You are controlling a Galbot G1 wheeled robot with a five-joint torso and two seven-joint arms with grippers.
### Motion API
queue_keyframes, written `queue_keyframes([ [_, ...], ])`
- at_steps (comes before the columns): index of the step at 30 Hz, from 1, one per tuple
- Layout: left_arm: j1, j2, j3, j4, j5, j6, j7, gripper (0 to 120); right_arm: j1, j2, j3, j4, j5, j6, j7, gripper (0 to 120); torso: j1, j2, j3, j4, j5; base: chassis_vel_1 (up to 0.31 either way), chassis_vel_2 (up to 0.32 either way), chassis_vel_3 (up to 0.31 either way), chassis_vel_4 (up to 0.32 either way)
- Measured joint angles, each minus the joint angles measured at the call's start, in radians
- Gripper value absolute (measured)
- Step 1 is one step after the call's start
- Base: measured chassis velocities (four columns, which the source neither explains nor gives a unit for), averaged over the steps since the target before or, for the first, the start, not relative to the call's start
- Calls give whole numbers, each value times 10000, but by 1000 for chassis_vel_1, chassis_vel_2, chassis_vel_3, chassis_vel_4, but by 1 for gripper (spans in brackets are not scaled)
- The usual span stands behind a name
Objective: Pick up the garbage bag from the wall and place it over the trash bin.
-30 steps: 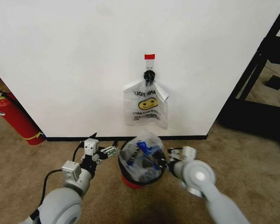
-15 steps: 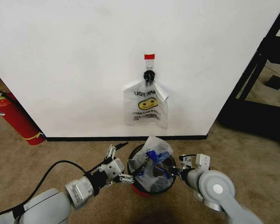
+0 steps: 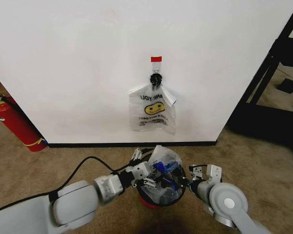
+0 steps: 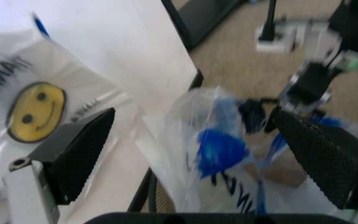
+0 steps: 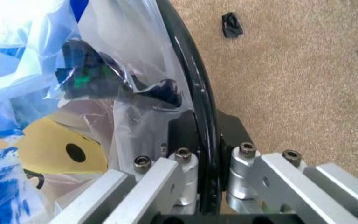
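Brown short-pile carpet floor (image 3: 263,161) meets a plain white wall (image 3: 78,68) with a narrow black baseboard (image 3: 88,145). A thin see-through plastic garbage bag (image 3: 163,171), crinkled and blue-printed, lies bunched in and over the round black-rimmed red trash bin (image 3: 181,189). Left tool (image 3: 147,174), fingers spread, reaches over the bag at the bin's mouth. Right tool (image 5: 213,175) has its fingers either side of the bin's rim, close against it. A similar smiley-face bag (image 3: 153,111) hangs flat on the wall; a red cylindrical fire extinguisher (image 3: 14,124) leans at left.

hanging smiley bag (image 3: 152,109): "THANK YOU", mirrored, beyond the left gripper (image 3: 147,171) | garbage bag (image 4: 219,158) between its fingers: lettering unreadable
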Motion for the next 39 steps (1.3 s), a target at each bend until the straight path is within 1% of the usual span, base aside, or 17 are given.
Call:
queue_keyframes([
  [5, -293, 112, 350, 354, 365, -100, 116, 98, -126, 110, 13, 8, -161, 0, -87, 1, 0, 0, 0, 0, 0, 0, 0, 0, 0],
  [9, -622, 211, 887, 577, 907, -127, 226, 92, -148, 204, -46, 8, -299, 2, -171, 1, 0, 0, 0, 2, -1, 0, 0, 0, 0],
  [10, -664, 215, 985, 596, 991, -131, 250, 89, -151, 204, -46, 9, -316, 2, -179, 1, 0, 0, 0, 1, -1, 0, 0, 0, 0],
  [11, -664, 215, 985, 596, 991, -131, 250, 89, -151, 204, -46, 9, -316, 2, -179, 1, 0, 0, 0, 1, -1, 0, 0, 0, 0],
  [12, -718, 221, 1147, 599, 1078, -136, 290, 86, -173, 198, -38, 9, -349, 3, -192, 1, 0, 0, 0, 1, -1, 0, 0, 0, 0],
  [16, -831, 184, 1475, 586, 1127, -124, 321, 83, -319, 161, 55, 42, -477, 3, -281, 1, 0, 0, -1, 2, -1, 0, 0, 0, 0],
  [17, -912, 111, 1584, 587, 1116, -101, 319, 82, -436, 140, 142, 84, -557, 5, -352, 1, 0, 0, -1, 1, -1, 0, 0, 0, 0],
  [18, -1229, -66, 1954, 602, 969, -63, 284, 77, -631, 132, 273, 154, -657, 5, -444, 1, 0, 0, -2, 2, 0, 0, 0, 0, 0],
  [21, -1779, -384, 2519, 690, 830, 9, 190, 72, -863, 123, 401, 279, -764, 5, -562, 1, 0, 0, -1, -1, 1, 0, 0, 0, 0],
  [23, -1907, -467, 2639, 740, 817, 29, 173, 71, -895, 123, 426, 304, -778, 5, -577, 1, 0, 0, -2, -2, 1, 0, 0, 0, 0],
  [26, -2346, -823, 3019, 930, 786, 92, 128, 68, -1023, 130, 582, 379, -826, 5, -604, 1, 0, 0, -1, -2, -1, 0, 0, 0, 0],
  [33, -2565, -1032, 3219, 1046, 795, 121, 118, 67, -1093, 135, 692, 413, -847, 6, -638, 1, 0, 0, -1, 1, 0, 0, 0, 0, 0],
  [39, -2694, -1295, 3306, 1309, 875, 67, -15, 64, -1084, 204, 695, 410, -853, 8, -644, 1, 0, 0, -1, 2, 0, 0, 0, 0, 0],
])
